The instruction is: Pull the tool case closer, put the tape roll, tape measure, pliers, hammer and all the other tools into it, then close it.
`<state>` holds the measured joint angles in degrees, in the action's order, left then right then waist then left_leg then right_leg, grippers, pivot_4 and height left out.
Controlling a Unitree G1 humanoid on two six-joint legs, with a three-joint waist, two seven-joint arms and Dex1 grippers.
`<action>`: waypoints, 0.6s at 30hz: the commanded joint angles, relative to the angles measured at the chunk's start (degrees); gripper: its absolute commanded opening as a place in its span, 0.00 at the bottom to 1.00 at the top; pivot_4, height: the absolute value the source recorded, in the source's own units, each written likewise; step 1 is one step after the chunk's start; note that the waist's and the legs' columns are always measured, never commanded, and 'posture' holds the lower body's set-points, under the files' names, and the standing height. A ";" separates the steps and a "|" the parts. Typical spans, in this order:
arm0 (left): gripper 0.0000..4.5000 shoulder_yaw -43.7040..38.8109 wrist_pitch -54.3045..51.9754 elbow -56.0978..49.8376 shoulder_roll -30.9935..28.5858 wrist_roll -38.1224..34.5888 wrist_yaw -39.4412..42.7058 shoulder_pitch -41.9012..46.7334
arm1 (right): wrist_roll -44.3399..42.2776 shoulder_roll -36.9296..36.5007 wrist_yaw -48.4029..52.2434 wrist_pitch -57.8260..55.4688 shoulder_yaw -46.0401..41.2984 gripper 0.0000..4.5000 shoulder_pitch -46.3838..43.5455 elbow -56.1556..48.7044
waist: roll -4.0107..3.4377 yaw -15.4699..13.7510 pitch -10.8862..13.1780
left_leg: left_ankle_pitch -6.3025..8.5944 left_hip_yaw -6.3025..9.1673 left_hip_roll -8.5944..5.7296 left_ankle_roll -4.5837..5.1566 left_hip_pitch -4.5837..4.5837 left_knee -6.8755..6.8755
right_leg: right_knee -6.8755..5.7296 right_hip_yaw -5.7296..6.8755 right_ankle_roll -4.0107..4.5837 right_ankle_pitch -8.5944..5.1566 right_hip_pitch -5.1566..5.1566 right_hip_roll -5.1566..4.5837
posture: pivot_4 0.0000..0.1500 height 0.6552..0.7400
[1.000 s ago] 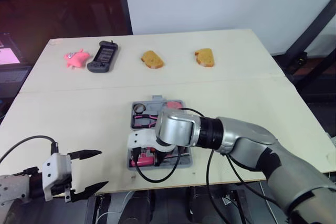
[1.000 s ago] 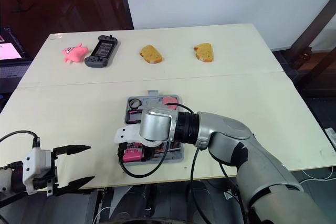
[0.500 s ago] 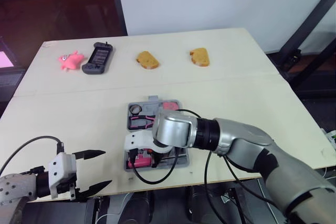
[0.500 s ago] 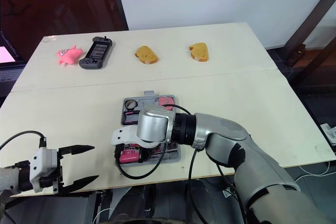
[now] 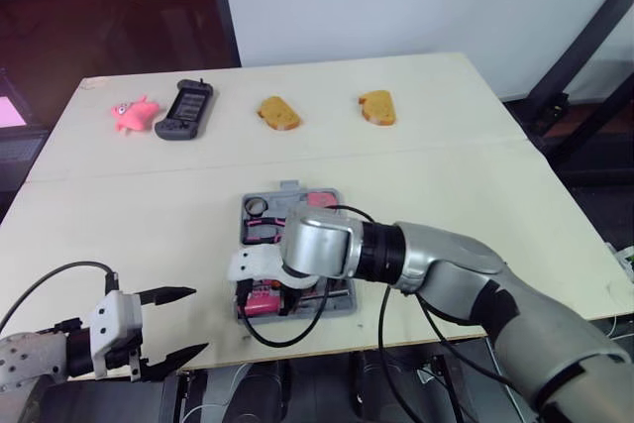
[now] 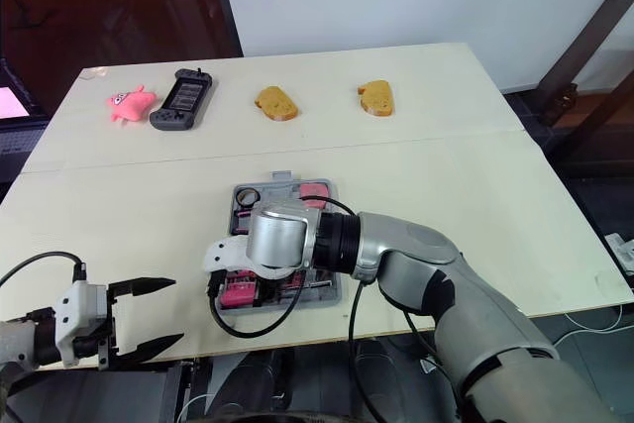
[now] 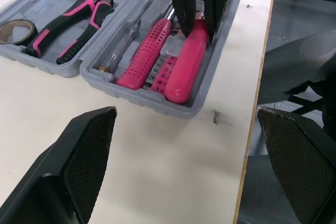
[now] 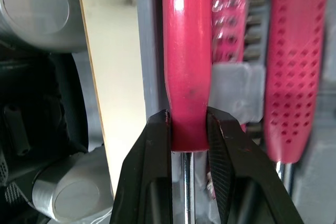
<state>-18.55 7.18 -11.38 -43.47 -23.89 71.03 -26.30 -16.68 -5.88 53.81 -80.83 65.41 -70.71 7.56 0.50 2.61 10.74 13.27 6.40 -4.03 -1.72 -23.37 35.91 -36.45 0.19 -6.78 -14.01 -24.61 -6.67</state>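
Grips the smooth pink handle (image 8: 186, 51) with the right gripper (image 8: 187, 121), one finger pressed on each side of it, near the end where a thin metal shaft (image 8: 187, 182) comes out. Rests that handle inside the open grey case (image 7: 137, 99), directly under these fingers, along the case wall nearest to the table (image 5: 446, 175) edge. Has a dotted pink handle (image 7: 144, 51) just beside the gripped one, on the side away from that wall. Finds the pliers (image 7: 73, 22) and the tape roll (image 7: 13, 30) in the other half of the case, beyond the right fingers. Holds the left gripper (image 5: 188, 321) released, fingers wide apart and grasping nothing, near the table edge, with the case in front of the fingertips and apart from them.
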 commanded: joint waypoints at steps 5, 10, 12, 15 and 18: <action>1.00 0.03 1.04 0.14 -0.41 0.21 0.40 -0.50 | -0.59 0.64 -0.60 0.19 -2.24 0.09 -1.38 -0.62 | 0.00 0.00 0.00 | 0.00 0.00 0.00 0.00 0.00 0.00 | 0.00 0.00 0.00 0.00 0.00 0.00 | 1.00 1.00; 1.00 -0.09 0.99 0.43 -0.64 0.24 0.56 -0.35 | -1.18 0.17 -0.51 -0.26 -1.48 0.09 -0.92 -1.64 | 0.00 0.00 0.00 | 0.00 0.00 0.00 0.00 0.00 0.00 | 0.00 0.00 0.00 0.00 0.00 -0.01 | 1.00 1.00; 1.00 -0.05 0.94 0.50 -0.69 0.26 0.58 -0.22 | -1.12 -0.15 -0.55 -0.16 -0.89 0.09 -0.61 -1.85 | 0.00 0.00 0.00 | 0.00 0.00 0.00 0.00 0.00 0.00 | 0.00 0.00 0.00 0.00 0.00 -0.01 | 1.00 1.00; 1.00 -0.04 0.91 0.66 -0.79 0.32 0.71 -0.09 | -1.32 -0.70 -0.49 -0.35 -0.38 0.09 -0.24 -2.49 | 0.00 -0.01 0.00 | 0.00 0.00 0.00 0.00 0.00 0.00 | 0.00 0.00 0.00 0.00 0.00 -0.02 | 1.00 1.00; 1.00 0.02 0.88 0.81 -0.83 0.41 0.80 0.03 | -1.66 -0.88 -0.46 -0.78 -0.32 0.09 -0.19 -3.07 | 0.00 -0.01 0.00 | 0.00 0.00 0.00 0.00 0.00 0.00 | 0.00 0.00 0.00 0.00 0.00 -0.02 | 1.00 1.00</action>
<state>-18.56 7.23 -10.16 -43.70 -23.21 71.54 -26.20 -17.68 -6.79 53.25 -81.31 65.15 -70.58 6.46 0.50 2.60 10.74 13.27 6.40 -4.03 -1.72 -23.38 35.91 -36.45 0.19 -6.79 -14.01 -24.61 -6.69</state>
